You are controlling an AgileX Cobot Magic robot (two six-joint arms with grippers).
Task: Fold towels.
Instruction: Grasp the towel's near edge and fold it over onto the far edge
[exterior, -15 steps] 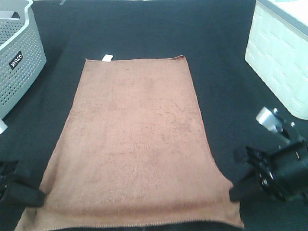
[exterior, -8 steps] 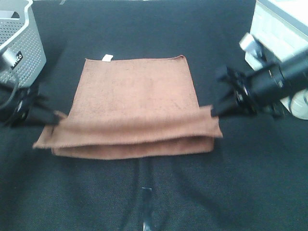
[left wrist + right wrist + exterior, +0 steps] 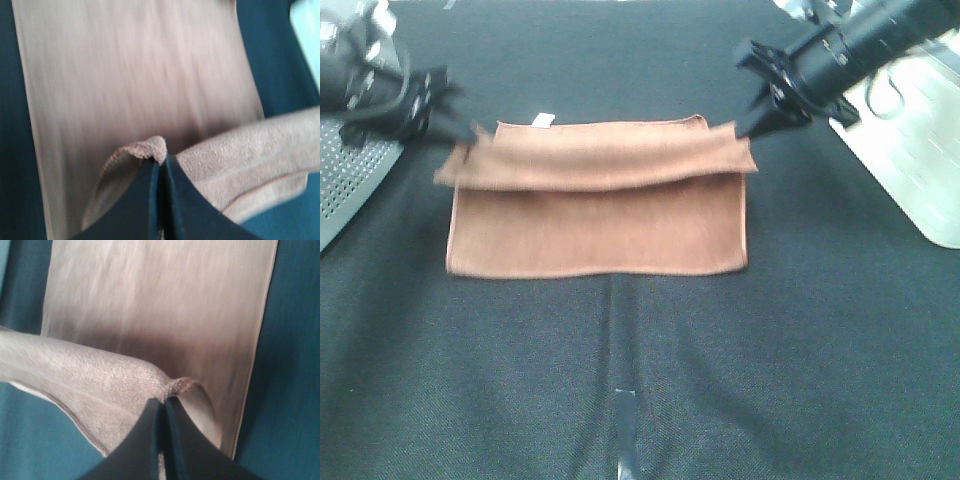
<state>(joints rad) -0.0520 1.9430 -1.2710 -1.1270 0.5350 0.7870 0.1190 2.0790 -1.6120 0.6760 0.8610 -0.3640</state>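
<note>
On the high camera I see the brown fuzzy rectangular towel point(image 3: 600, 235) in the middle of the black fabric table cover point(image 3: 750, 380), doubled over on itself. Its lower layer lies flat. The free edge of the upper layer hangs raised as a sagging band across the far side. My left gripper point(image 3: 470, 134) pinches the left corner of that band, and my right gripper point(image 3: 740, 126) pinches the right corner. A small white tag point(image 3: 544, 120) sticks out at the towel's far edge, just behind the raised band. A grey perforated plastic basket point(image 3: 350, 190) sits at the left edge of the view and a white ribbed bin point(image 3: 920, 150) at the right, both clear of the cloth.

On the left wrist camera, the left gripper point(image 3: 161, 162) has its black fingers pressed together on a bunched corner, and the flat layer of the towel point(image 3: 135, 75) spreads out beneath, blurred.

On the right wrist camera, the right gripper point(image 3: 162, 401) is likewise clamped on a puckered corner, with the lifted band trailing off to one side above the flat part of the towel point(image 3: 160, 300).
</note>
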